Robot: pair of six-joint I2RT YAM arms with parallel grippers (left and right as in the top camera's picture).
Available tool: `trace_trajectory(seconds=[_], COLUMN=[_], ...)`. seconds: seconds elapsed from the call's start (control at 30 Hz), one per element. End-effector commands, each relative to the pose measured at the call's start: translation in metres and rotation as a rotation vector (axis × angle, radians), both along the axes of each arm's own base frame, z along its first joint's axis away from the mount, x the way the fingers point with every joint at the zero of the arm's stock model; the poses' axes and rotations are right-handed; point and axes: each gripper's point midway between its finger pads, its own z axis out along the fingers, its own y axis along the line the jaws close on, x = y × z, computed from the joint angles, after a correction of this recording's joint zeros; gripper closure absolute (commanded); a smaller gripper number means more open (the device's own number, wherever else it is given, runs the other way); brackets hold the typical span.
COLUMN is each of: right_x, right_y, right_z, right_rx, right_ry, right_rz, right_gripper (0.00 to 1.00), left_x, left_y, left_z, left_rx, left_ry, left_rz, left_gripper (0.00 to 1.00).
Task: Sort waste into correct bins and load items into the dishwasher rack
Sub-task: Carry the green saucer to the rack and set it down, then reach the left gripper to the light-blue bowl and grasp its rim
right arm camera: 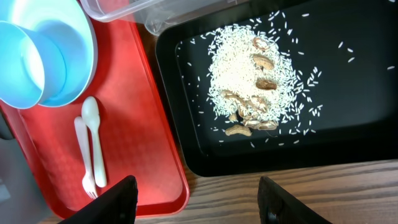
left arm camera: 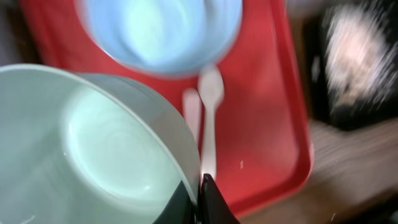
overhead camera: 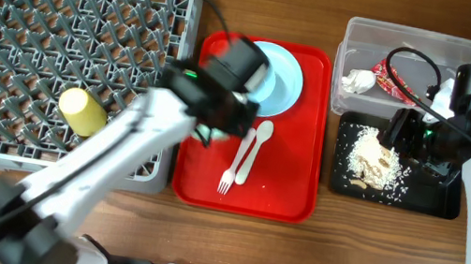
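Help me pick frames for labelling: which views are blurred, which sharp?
Left wrist: heavy motion blur, green bowl, blue bowl and spoon smeared. Right wrist: sharp, single rice grains on the black tray crisp. Overhead: sharp, only the left arm slightly soft.

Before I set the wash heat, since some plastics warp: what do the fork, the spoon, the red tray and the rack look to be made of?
Fork and spoon: probably thin white plastic, each one piece with a dull sheen. Red tray: seemingly moulded plastic, with a fine surface texture and a rounded raised rim. Rack: grey plastic by its look, a moulded grid of pegs, matte.
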Motion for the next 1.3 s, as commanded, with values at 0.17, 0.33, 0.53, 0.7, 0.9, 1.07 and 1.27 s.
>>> trace_trajectory(seconds=[0.17, 0.33, 0.53, 0.7, 0.9, 1.07, 1.27], right_x=[0.003, 0.003, 0.003, 0.003, 0.001, 0.001, 0.000], right_y=[-0.002, -0.002, -0.002, -0.002, -0.002, -0.002, -0.002], right_z=[0.008, 0.008, 0.008, 0.008, 0.008, 0.008, 0.007], right_rx=[-0.005, -0.005, -0.005, -0.005, -0.004, -0.003, -0.003], right_ry=[-0.028, -0.028, -0.027, -0.027, -0.018, -0.015, -0.014], right_rz=[-0.004, -0.004, -0.004, -0.004, -0.004, -0.008, -0.008], right_gripper=[0.37, 0.38, 0.37, 0.38, 0.38, 0.38, 0.38], left_x=[0.084, 0.111, 0.139, 0.149, 0.136, 0.105, 0.061], left_y=[0.106, 0.152, 0.185, 0.211, 0.253, 0.281, 0.289], left_z=[0.089, 0.083, 0.036, -0.010, -0.035, -0.060, -0.074], left_rx=[-0.357, -0.566, -0.761, -0.786, -0.766, -0.664, -0.598], left_ry=[-0.240, -0.239, -0.136, -0.050, 0.023, 0.175, 0.385], left_rz=[0.050, 0.065, 0.119, 0.211, 0.350, 0.505, 0.620], left_gripper=[0.96, 0.96, 0.96, 0.96, 0.96, 0.96, 0.54])
